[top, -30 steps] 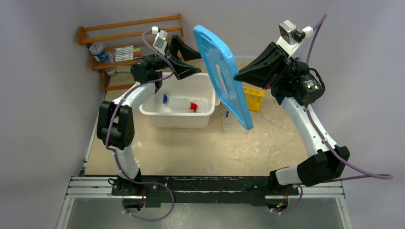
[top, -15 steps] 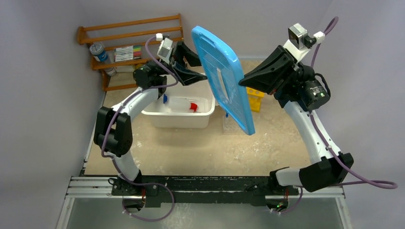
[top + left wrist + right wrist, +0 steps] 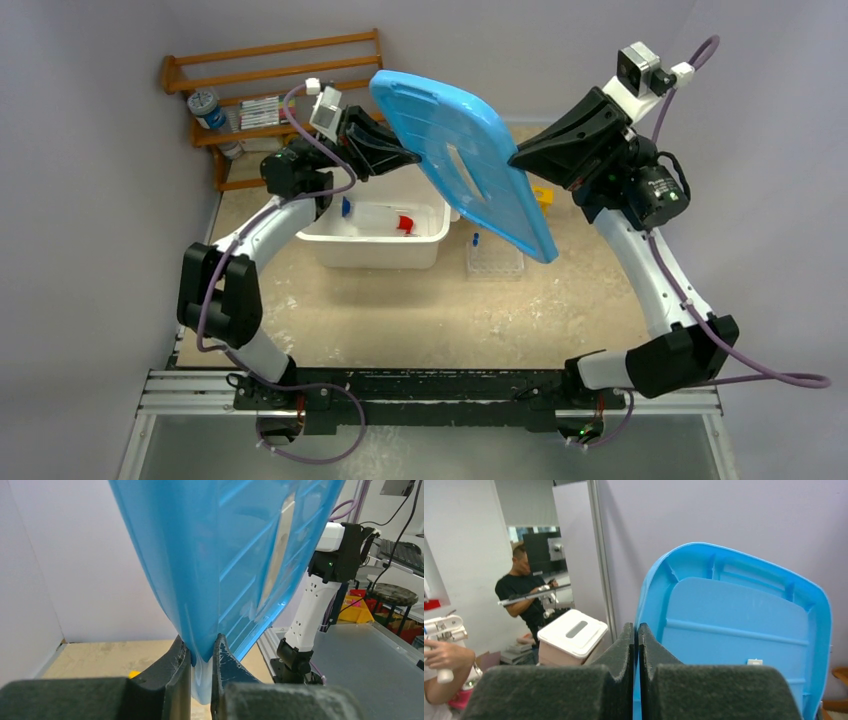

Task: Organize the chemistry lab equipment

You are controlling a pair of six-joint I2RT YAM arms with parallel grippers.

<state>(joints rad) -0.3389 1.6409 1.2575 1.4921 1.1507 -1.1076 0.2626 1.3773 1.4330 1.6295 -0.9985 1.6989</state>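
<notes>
A big blue lid hangs tilted in the air over the white bin. My left gripper is shut on the lid's left edge; in the left wrist view the lid is pinched between the jaws of that gripper. My right gripper is shut on the right edge, where the lid's rim runs between its closed jaws. In the bin lie a translucent squeeze bottle with a red cap and a small blue-tipped piece. A thin blue-ended tube stands in a clear rack.
A wooden shelf at the back left holds coloured markers and a round container. A yellow rack peeks out behind the lid. The clear rack sits right of the bin.
My left gripper moved to the lid's left edge and shut on it. The lid swung from nearly upright to a flatter tilt, its top shifting left.
</notes>
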